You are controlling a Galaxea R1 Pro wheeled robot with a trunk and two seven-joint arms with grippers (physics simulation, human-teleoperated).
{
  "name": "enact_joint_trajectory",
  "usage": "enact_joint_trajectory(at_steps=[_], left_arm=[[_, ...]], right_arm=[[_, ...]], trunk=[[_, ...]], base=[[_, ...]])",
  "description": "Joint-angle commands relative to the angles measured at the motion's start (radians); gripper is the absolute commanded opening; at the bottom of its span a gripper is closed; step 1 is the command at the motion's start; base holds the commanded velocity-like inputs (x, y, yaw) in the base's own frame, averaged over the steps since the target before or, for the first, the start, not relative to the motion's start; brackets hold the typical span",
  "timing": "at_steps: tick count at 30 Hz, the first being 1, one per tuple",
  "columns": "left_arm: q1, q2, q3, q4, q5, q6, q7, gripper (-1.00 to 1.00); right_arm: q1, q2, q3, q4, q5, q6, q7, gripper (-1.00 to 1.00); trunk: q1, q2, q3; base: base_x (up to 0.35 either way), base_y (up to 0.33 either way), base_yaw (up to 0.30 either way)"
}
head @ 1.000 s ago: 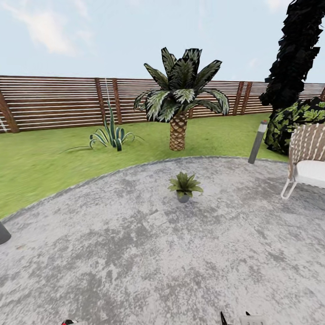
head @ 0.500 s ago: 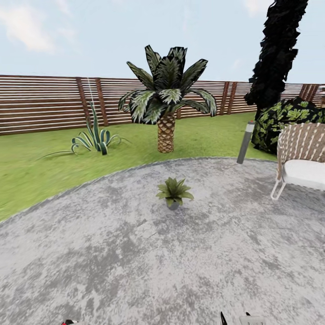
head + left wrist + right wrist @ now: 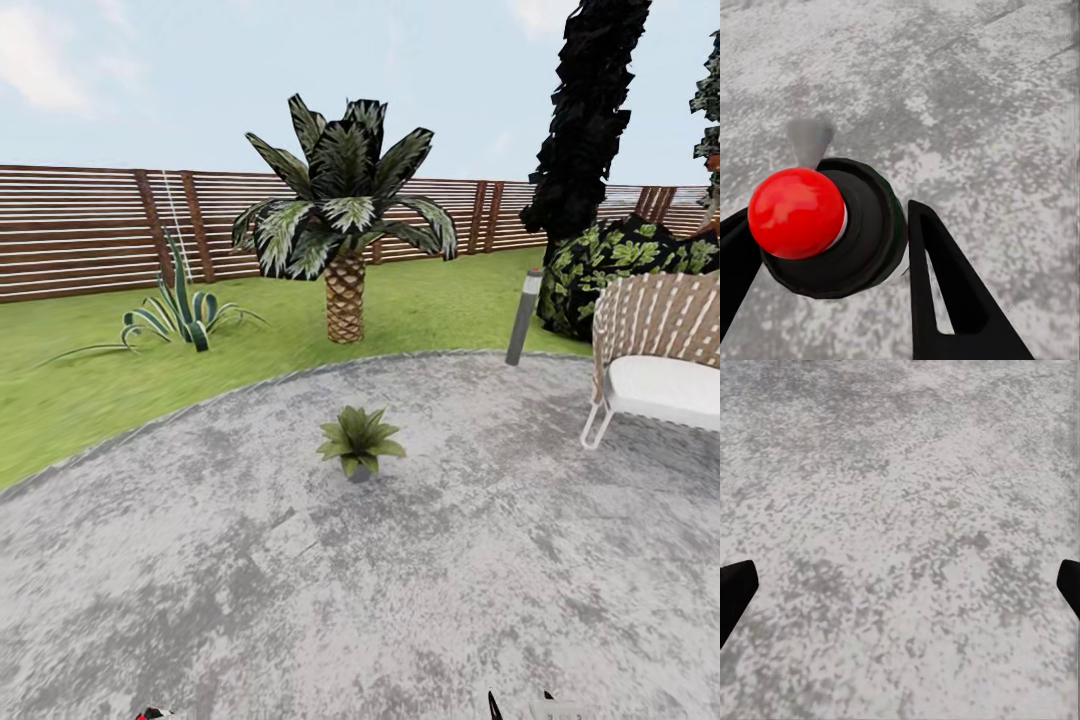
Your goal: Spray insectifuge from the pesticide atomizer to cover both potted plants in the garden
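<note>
The pesticide atomizer (image 3: pixel 832 229) is clamped between the 2 fingers of the left gripper (image 3: pixel 825 255), its red cap facing the camera. The right gripper (image 3: pixel 900 585) is held wide apart above the patio (image 3: pixel 450 560). 1 potted plant (image 3: pixel 359 440) is seen well ahead of both.

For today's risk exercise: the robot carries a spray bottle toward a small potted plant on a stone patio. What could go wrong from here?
1. The potted plant sits far ahead on the patio; spray released now would likely miss.
2. The spray bottle sits between the left gripper fingers; a loose hold could drop it.
3. The chair stands close on the right; a wide turn might clip it.
</note>
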Motion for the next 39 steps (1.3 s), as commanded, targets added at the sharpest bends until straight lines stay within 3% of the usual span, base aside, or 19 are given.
enact_joint_trajectory(at_steps=[1,12,24,39], left_arm=[[-0.001,0.000,0.000,0.001,0.001,-0.003,0.002,-1.00],[-0.001,0.000,0.000,0.001,0.001,-0.003,0.002,-1.00],[-0.001,0.000,0.000,0.001,0.001,-0.003,0.002,-1.00],[-0.001,0.000,0.000,0.001,0.000,-0.003,0.002,-1.00]], right_arm=[[-0.001,0.000,-0.001,0.001,0.001,-0.003,0.000,1.00],[-0.001,0.002,-0.001,0.000,0.001,-0.004,0.000,1.00],[-0.001,0.002,0.000,0.000,0.001,-0.004,0.000,1.00],[-0.001,0.002,0.000,0.000,0.001,-0.004,0.001,1.00]], trunk=[[0.000,0.000,-0.001],[0.000,0.000,-0.001],[0.000,0.000,-0.001],[0.000,0.000,-0.001]], base=[[0.286,-0.163,0.000],[0.286,-0.168,0.031],[0.283,-0.169,0.253],[0.214,-0.212,0.013]])
